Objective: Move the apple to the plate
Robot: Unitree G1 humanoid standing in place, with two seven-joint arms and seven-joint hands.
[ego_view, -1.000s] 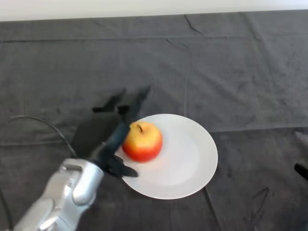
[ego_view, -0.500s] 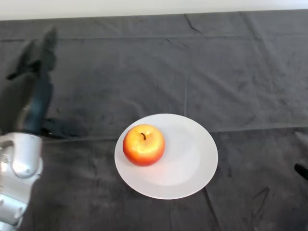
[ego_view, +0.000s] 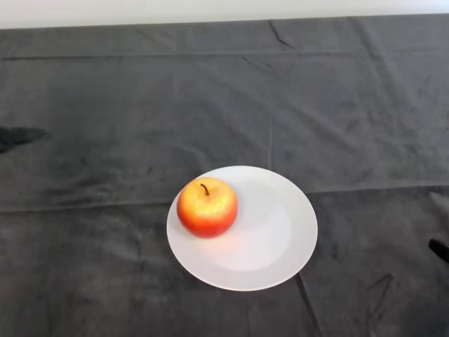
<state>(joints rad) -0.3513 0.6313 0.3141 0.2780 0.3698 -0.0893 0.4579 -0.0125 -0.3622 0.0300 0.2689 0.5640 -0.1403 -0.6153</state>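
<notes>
Apple [ego_view: 207, 207], red with a yellow patch round the stem, sits on the plate [ego_view: 280, 232]. It is on the plate's left part, close to the left rim, inside the edge. Stem up, tilted a little to the view's left. Nothing touches the apple.

Plate is white, round and plain, with its right half bare. It lies flat on the cloth, a bit below and right of the view's middle.

Left hand [ego_view: 17, 135] shows only as a dark sliver at the left edge, about mid-height, well apart from plate and apple. The rest is cut off by the frame. Cannot tell whether it is open or closed, and the sliver is hard to separate from its own shadow. It holds nothing that can be seen.

A small black object [ego_view: 439, 248] pokes in at the right edge, low down. It is mostly cut off and cannot be identified.

Dark cloth [ego_view: 140, 105] is grey-black and covers the whole table. One fold line runs across near the top, another across at the plate's height, and a vertical crease runs down to the plate's top rim. Wrinkles at the lower right. A pale strip [ego_view: 210, 10] lies along the top beyond the cloth's far edge; cannot tell if it is wall or floor.
</notes>
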